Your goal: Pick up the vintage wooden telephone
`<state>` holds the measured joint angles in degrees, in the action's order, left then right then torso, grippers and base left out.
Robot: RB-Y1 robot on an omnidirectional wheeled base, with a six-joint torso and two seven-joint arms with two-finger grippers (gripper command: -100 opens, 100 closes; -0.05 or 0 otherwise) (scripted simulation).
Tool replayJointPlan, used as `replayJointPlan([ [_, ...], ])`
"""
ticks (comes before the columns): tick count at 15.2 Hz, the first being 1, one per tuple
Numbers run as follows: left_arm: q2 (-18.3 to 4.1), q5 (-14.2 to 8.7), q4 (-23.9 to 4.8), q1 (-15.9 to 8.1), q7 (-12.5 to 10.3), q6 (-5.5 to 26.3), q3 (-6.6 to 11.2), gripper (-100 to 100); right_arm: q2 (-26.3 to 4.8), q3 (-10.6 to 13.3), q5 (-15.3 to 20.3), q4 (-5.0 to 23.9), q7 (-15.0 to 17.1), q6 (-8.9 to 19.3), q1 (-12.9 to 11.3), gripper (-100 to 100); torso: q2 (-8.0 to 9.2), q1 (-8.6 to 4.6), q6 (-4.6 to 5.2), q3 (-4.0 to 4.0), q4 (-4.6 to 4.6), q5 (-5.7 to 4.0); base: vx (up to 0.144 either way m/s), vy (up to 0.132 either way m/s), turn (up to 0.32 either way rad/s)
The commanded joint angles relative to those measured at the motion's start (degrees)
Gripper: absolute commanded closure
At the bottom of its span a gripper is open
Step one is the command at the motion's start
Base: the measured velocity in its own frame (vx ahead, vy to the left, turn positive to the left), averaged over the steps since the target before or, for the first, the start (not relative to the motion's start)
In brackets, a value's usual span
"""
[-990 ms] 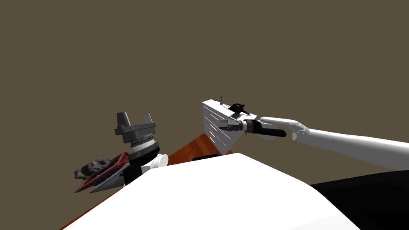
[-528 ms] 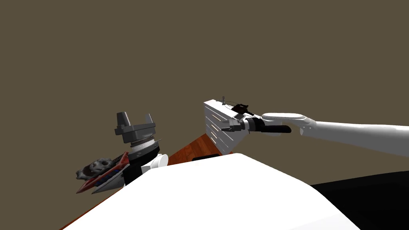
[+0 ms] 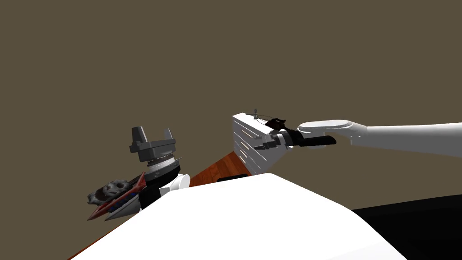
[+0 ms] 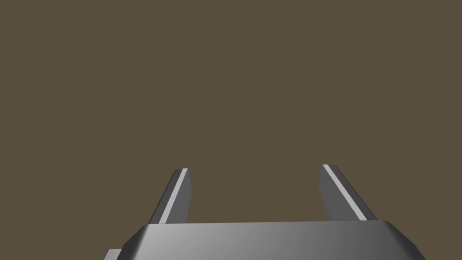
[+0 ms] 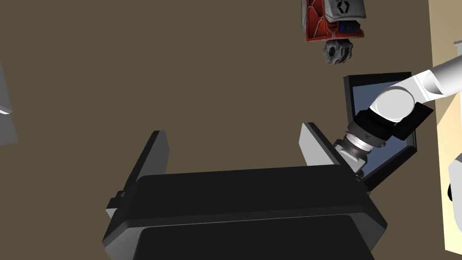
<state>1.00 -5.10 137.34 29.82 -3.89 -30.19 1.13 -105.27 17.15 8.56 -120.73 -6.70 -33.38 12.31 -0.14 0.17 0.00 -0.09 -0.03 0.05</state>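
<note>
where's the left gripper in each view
Head view: left gripper, left of middle, fingers up.
Left wrist view: its open fingers rise from the dark block.
Right wrist view: its wrist shows behind the right gripper's finger.
Shared landmark, head and right wrist: red and grey object.

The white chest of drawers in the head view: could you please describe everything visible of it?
The chest of drawers is plain white, with stacked drawer fronts showing pale slot handles. It stands on a reddish wooden floor. A small dark telephone rests on its top, and the open right tool hangs by its upper part.
</note>
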Motion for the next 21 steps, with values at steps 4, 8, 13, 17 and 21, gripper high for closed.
replayJointPlan([
  [4, 0.0, 0.0, 0.0, 0.0, 0.0, 0.0, 0.0, 0, -6.41, 1.29, 1.01, 0.76, 0.0, -0.17, -1.02, -100, -0.05, 0.02, 0.0, -0.03, -0.01, 0.0, 0.044, 0.033, 0.024],
  [8, 0.0, 0.0, 0.0, 0.0, 0.0, 0.0, 0.0, 0, -11.34, 2.31, 1.6, 1.37, -0.4, -0.28, -1.48, -100, -0.05, 0.01, 0.0, -0.03, -0.01, 0.0, 0.043, 0.031, 0.021],
  [13, 0.0, 0.0, 0.0, 0.0, 0.0, 0.0, 0.0, 0, -17.86, 4.42, 2.77, 2.61, -1.14, -0.46, -2.21, -100, 0.0, -0.07, 0.0, 0.0, 0.0, -0.03, 0.043, 0.017, 0.023],
  [17, 0.0, 0.0, 0.0, 0.0, 0.0, 0.0, 0.0, 0, -22.4, 5.5, 3.34, 3.23, -1.49, -0.53, -2.48, -100, -0.03, -0.07, 0.0, -0.02, -0.01, -0.02, 0.053, 0.018, 0.017],
  [21, 0.0, 0.0, 0.0, 0.0, 0.0, 0.0, 0.0, 0, -27.21, 6.59, 3.9, 3.85, -1.81, -0.58, -2.67, -100, 0.0, -0.11, 0.0, 0.0, 0.0, -0.04, 0.045, 0.005, 0.017],
])
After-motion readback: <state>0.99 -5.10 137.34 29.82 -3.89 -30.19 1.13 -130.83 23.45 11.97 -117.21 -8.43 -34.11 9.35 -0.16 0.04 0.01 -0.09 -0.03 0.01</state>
